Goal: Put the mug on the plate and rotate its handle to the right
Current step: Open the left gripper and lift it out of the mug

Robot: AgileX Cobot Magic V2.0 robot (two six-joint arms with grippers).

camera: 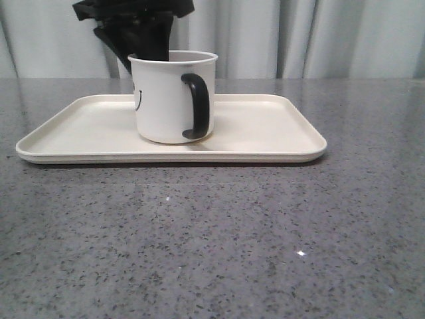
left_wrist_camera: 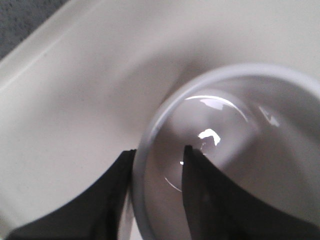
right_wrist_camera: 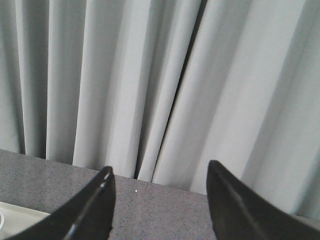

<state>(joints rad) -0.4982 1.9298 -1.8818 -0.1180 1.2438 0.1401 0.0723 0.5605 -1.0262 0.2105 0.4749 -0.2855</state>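
The white mug [camera: 159, 100] stands upright on the cream plate [camera: 265, 133], at about the plate's middle. Its black handle [camera: 197, 106] faces the front camera, turned a little to the right. Part of a black face print shows on the mug's left side. My left gripper [left_wrist_camera: 158, 148] comes down from behind and straddles the mug's [left_wrist_camera: 240, 150] far wall. One finger [left_wrist_camera: 107, 200] rests against the outside of the rim, while the other [left_wrist_camera: 215, 200] is inside with a gap to the wall. My right gripper [right_wrist_camera: 157, 170] is open and holds nothing, facing the curtain.
The plate [left_wrist_camera: 75, 100] lies on a grey speckled table [camera: 212, 252]. A pale curtain [camera: 332, 33] hangs behind the table's far edge. A corner of the plate [right_wrist_camera: 15, 220] shows in the right wrist view.
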